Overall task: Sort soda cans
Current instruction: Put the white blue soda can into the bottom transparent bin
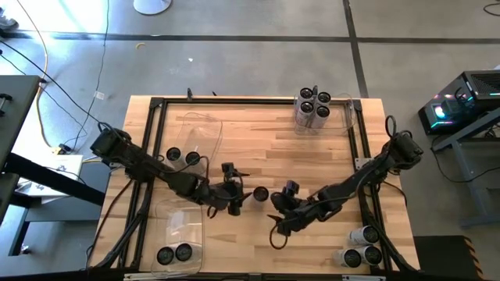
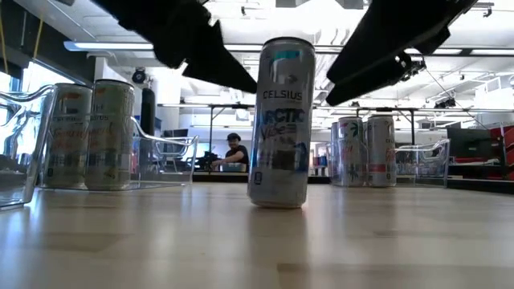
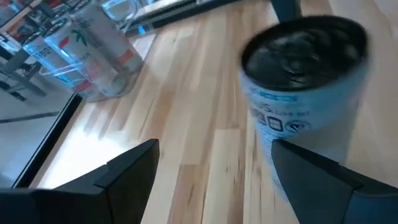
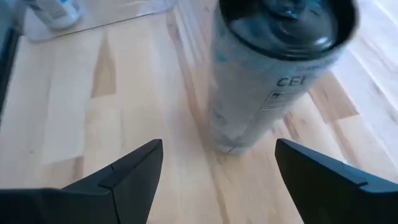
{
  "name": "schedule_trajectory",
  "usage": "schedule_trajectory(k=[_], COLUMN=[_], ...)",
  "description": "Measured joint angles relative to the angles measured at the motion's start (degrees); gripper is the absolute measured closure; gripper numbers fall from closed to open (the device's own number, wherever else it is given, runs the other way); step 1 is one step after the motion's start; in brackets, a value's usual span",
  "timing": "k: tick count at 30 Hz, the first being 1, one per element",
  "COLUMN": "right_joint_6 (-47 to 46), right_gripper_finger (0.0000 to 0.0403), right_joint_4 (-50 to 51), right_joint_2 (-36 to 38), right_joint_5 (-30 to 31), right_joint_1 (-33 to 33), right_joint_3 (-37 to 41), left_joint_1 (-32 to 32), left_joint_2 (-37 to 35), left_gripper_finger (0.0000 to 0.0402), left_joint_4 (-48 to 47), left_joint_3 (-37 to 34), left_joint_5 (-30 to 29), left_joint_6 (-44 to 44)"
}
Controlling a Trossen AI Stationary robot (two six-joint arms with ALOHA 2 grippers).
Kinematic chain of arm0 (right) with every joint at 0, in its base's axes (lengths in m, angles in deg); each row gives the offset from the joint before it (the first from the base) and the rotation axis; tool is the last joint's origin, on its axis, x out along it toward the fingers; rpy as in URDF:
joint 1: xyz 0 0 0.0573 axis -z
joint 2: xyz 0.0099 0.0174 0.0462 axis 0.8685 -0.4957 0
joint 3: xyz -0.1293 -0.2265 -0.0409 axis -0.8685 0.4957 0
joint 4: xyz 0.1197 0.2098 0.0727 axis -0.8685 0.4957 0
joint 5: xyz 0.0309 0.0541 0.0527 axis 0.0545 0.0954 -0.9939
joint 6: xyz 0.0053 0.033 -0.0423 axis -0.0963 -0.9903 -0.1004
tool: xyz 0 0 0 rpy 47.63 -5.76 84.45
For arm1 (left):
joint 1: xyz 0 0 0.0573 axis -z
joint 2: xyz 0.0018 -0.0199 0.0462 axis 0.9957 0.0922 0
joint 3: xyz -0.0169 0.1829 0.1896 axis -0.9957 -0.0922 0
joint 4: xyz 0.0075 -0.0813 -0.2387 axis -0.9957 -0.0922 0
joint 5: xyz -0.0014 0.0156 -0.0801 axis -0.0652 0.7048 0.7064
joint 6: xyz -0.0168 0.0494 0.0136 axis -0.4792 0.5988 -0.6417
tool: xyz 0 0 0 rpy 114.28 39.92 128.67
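Note:
One silvery-blue soda can with a dark top stands upright on its base at the table's middle; it also shows as the can in the low view. My left gripper sits just left of it, open, and in its wrist view the can stands beyond one finger. My right gripper is just to the can's near-right, open, with the can ahead of the gap. Neither visibly touches the can. Other cans stand in groups around the table.
A clear bin at the far right has several cans in it. Two cans stand in the left clear bin. Two more cans sit in the near-left bin. Three cans stand near-right. A black frame borders the table.

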Motion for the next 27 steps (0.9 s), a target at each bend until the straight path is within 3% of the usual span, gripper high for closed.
schedule_trajectory(k=[4,7,9,12,16,20,27], right_joint_6=[-0.3,-1.8,-5.3,-11.6,-15.0,-16.3,-16.3], right_gripper_finger=[0.0096,0.0096,0.0096,0.0096,0.0096,0.0096,0.0096], right_joint_4=[0.8,2.3,4.2,7.1,8.5,8.4,8.1], right_joint_2=[0.0,0.0,0.0,0.0,-0.8,-1.8,-1.9], right_joint_5=[0.5,0.6,2.7,8.4,16.3,21.9,24.9], right_joint_1=[0.2,-0.3,-0.7,-2.1,-4.2,-5.3,-5.4], right_joint_3=[0.0,0.0,0.0,0.0,0.0,0.1,0.1], left_joint_1=[1.7,3.1,4.1,5.8,7.7,5.7,0.0], left_joint_2=[0.0,-0.7,-1.7,-2.8,-2.9,-1.6,0.1], left_gripper_finger=[0.0097,0.0097,0.0097,0.0097,0.0093,0.0091,0.0091], left_joint_4=[-4.0,-8.7,-11.9,-11.6,6.3,26.9,36.4], left_joint_3=[0.0,0.0,0.0,-0.2,-4.6,-10.0,-11.2], left_joint_5=[0.0,-3.9,-6.8,-6.3,-4.4,3.0,15.1], left_joint_6=[0.7,-1.4,-3.9,-6.9,-5.8,-7.3,-9.3])
